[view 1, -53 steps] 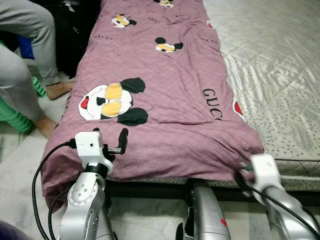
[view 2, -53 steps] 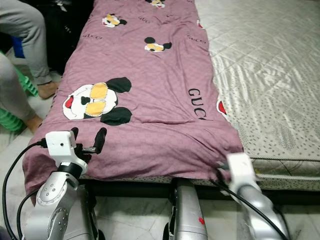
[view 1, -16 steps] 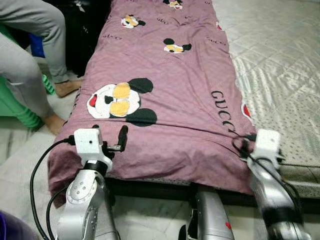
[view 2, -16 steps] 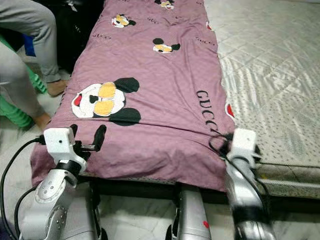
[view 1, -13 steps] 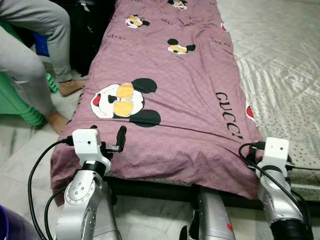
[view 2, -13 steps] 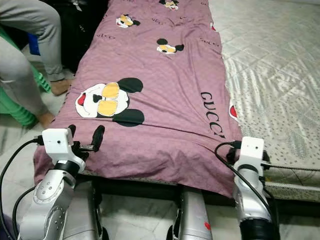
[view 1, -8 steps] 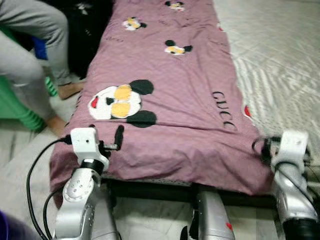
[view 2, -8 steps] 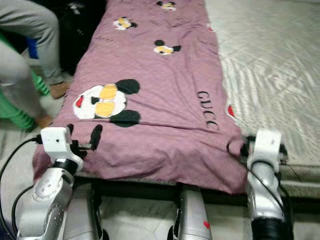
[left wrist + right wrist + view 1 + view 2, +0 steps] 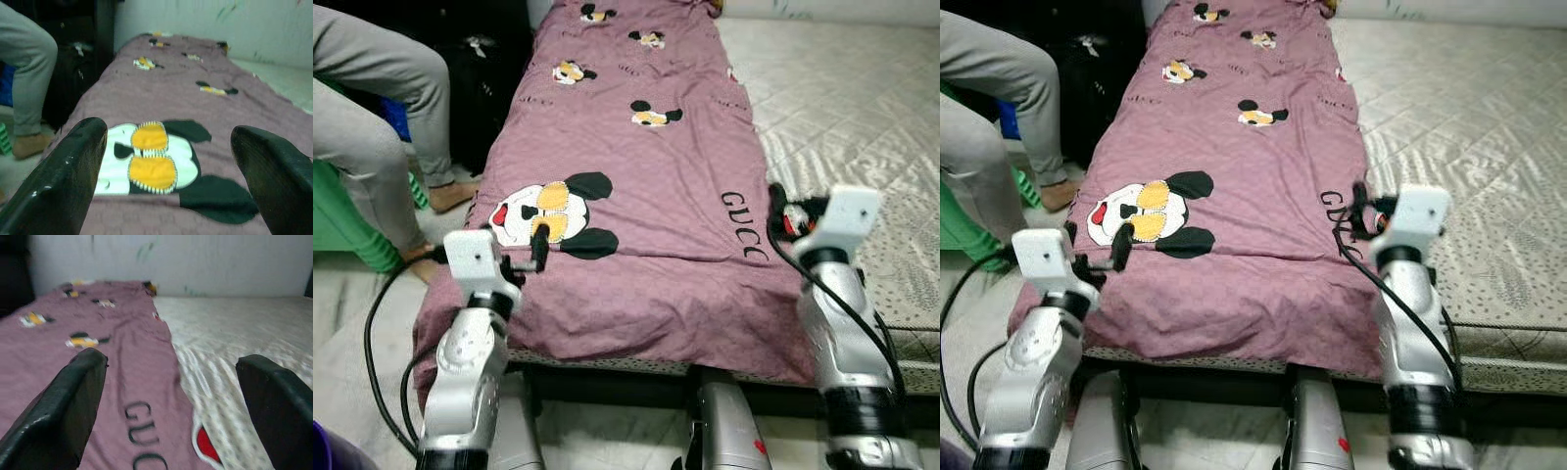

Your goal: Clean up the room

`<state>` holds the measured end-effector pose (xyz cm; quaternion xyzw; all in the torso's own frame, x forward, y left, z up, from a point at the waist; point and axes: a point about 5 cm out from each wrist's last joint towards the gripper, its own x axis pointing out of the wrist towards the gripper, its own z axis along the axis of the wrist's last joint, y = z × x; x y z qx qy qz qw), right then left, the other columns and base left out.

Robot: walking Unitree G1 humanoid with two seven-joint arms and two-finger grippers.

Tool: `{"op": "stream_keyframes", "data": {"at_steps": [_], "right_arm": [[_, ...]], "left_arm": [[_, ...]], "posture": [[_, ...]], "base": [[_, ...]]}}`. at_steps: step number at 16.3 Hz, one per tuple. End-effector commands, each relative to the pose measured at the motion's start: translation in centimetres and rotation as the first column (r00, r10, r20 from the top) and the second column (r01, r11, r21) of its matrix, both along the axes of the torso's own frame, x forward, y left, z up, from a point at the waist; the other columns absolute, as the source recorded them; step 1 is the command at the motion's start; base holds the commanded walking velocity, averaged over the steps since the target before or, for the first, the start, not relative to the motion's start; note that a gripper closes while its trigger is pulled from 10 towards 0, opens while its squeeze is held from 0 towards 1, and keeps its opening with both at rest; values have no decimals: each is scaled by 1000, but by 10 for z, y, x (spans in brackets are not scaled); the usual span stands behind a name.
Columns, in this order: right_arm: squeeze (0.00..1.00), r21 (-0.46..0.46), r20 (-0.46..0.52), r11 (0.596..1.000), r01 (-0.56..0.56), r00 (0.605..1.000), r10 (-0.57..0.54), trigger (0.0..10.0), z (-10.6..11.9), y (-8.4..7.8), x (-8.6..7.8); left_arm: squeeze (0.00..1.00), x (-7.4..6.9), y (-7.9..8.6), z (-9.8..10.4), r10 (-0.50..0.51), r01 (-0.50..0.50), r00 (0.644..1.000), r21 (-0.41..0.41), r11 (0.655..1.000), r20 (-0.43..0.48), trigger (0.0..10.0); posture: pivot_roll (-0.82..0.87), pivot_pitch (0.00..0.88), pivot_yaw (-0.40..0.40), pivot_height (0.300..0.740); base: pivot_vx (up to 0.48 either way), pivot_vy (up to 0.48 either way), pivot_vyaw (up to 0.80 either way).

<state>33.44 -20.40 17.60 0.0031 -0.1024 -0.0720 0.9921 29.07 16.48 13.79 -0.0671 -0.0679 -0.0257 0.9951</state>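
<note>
A mauve blanket (image 9: 646, 176) printed with cartoon mouse faces lies spread lengthwise on the bed, its long axis running from the robot's end away toward the far wall (image 9: 195, 264). It covers the left strip of the bed; the pale quilted mattress (image 9: 842, 108) lies bare beside it on the right. The blanket's near edge hangs over the foot of the bed and its left edge droops toward the floor, so the bed frame beneath is largely hidden. The far end of the blanket is cut off at the top of the head views and blurred in the wrist views.

Left hand (image 9: 514, 245): raised over the near left corner of the blanket, just before the large mouse face (image 9: 548, 211), fingers spread wide, holding nothing.

Right hand (image 9: 1359, 220): raised over the blanket's right edge by the printed lettering (image 9: 744, 225), fingers spread wide in the wrist view, empty. In the head views its fingers are mostly hidden behind the white wrist housing and cables.

A person (image 9: 372, 117) in grey trousers sits at the left, cut off by the frame. The green object (image 9: 352, 235) behind the legs is a plastic stool.
</note>
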Motion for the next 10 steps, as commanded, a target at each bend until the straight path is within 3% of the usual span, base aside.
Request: {"op": "stream_keyframes", "data": {"at_steps": [1,3,10], "right_arm": [[0,16,34,1000,-16,999,16,10000,8,3,6],[0,22,38,999,-30,999,29,10000,9,6,8],[0,66,23,991,-115,993,114,10000,-1,39,15]], "left_arm": [[0,4,2,3,0,-1,1000,7,1000,17,10000],[0,6,2,5,-2,1,1000,6,1000,27,10000],[0,13,0,8,3,-2,998,-7,1000,67,10000]], "posture": [[5,0,-19,549],[7,0,-18,564],[0,0,-25,644]], "base": [[0,0,0],[0,0,0],[0,0,0]]}}
